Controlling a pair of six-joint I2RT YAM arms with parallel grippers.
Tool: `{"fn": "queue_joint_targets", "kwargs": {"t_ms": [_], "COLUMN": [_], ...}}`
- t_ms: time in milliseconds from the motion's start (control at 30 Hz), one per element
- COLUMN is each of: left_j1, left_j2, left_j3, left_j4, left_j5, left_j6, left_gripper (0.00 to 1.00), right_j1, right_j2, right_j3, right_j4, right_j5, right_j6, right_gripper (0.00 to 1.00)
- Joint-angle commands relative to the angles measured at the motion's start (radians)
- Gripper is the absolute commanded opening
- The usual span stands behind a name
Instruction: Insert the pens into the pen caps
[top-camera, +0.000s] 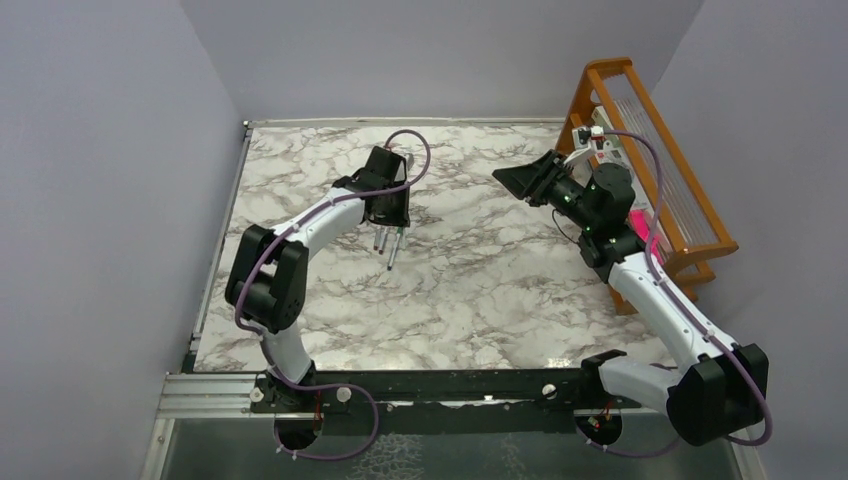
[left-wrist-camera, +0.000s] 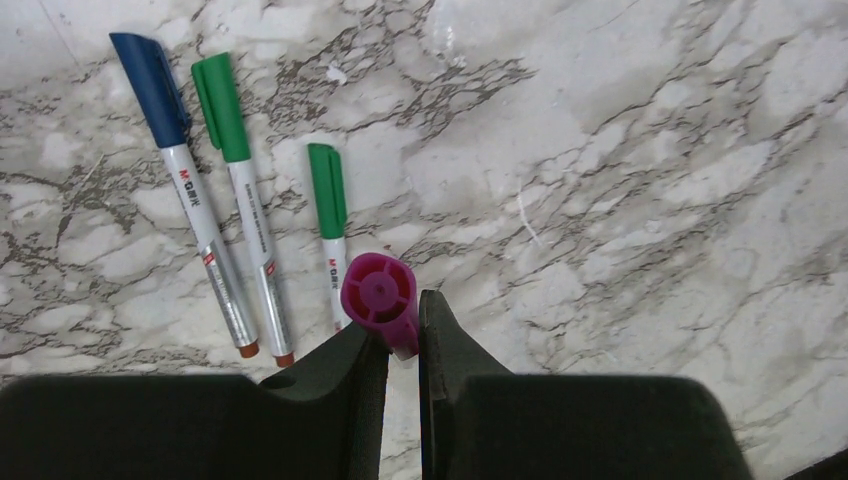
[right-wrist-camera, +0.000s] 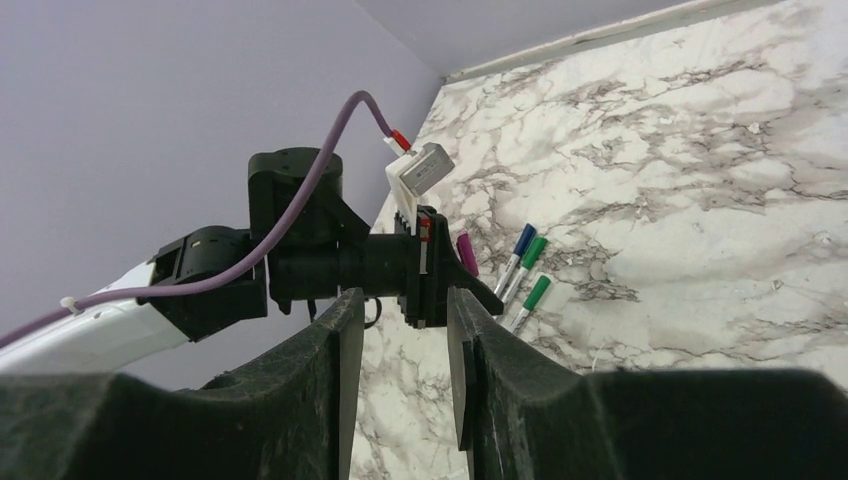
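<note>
Marble-pattern white and grey table (top-camera: 480, 300), plain lilac walls all round, and an orange wooden rack (top-camera: 690, 225) off at the far right. So the left gripper (left-wrist-camera: 402, 325) is clamped on a short magenta plastic cap (left-wrist-camera: 378, 290), seen end-on and hovering over the marble. Three silver-barrelled stick pens (left-wrist-camera: 250, 225) lie side by side just beside it. One has a dark blue cap (left-wrist-camera: 150, 85), the middle one a long green cap (left-wrist-camera: 220, 105), and the third a shorter green cap (left-wrist-camera: 327, 190), its lower end hidden behind the magenta one. The right gripper (right-wrist-camera: 405, 300) hangs in the air well apart from them, facing the left arm, jaws apart with nothing between.
</note>
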Motion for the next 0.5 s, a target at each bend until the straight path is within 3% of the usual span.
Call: {"fn": "queue_joint_targets", "kwargs": {"t_ms": [0, 467], "left_j1": [-0.006, -0.005], "left_j2": [0.054, 0.162], "left_j3": [0.075, 0.145], "left_j4": [-0.198, -0.316], "left_j5": [-0.069, -0.071], "left_j6": [0.074, 0.100], "left_gripper": [0.00, 0.00], "right_j1": [0.000, -0.001], "right_j2": [0.012, -0.015], "right_j3": [-0.013, -0.034], "right_j4": [-0.024, -0.031], "right_j5": [-0.025, -0.010], "right_j6": [0.002, 0.001], "right_gripper": [0.35, 0.34]}}
